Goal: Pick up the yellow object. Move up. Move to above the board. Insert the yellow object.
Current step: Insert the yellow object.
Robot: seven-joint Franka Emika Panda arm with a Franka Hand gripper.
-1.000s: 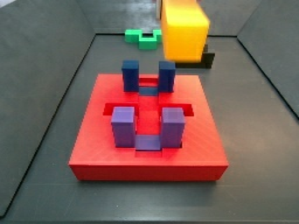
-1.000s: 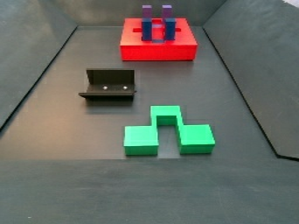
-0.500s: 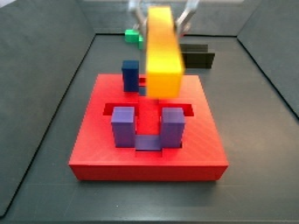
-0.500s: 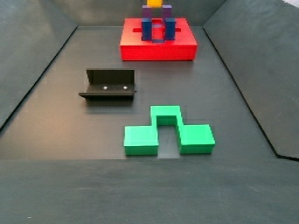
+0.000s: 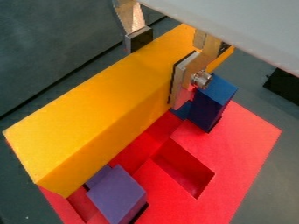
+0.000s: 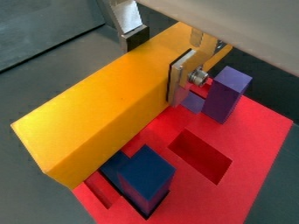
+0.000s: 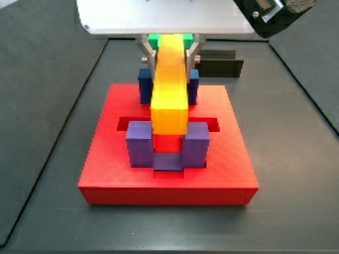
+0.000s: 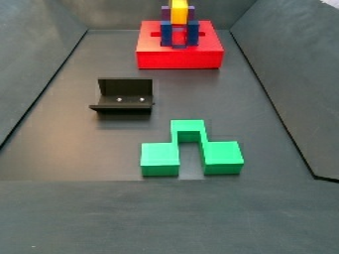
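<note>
While the gripper [image 5: 162, 54] hangs over the board [image 5: 239, 162], its 2 silver fingers [image 5: 186, 74] press on opposite long faces of the yellow object [image 5: 100, 118], pinching it near its middle. The bar runs lengthwise out from between the fingers, so about half of it lies on each side of the gripper, held about level above the red slab. In a side view the yellow object [image 7: 169, 87] sits above the middle of the board [image 7: 166, 171], in line with the gap between the 2 purple posts [image 7: 139, 144] at the front and the 2 blue posts [image 7: 146, 79] behind. Both wrist views show open rectangular recesses in the red surface just beside the bar's lower edge. In a side view the green block [image 8: 189, 149] and the fixture [image 8: 123, 96] rest on the dark floor, well apart from the board [image 8: 179, 52].
</note>
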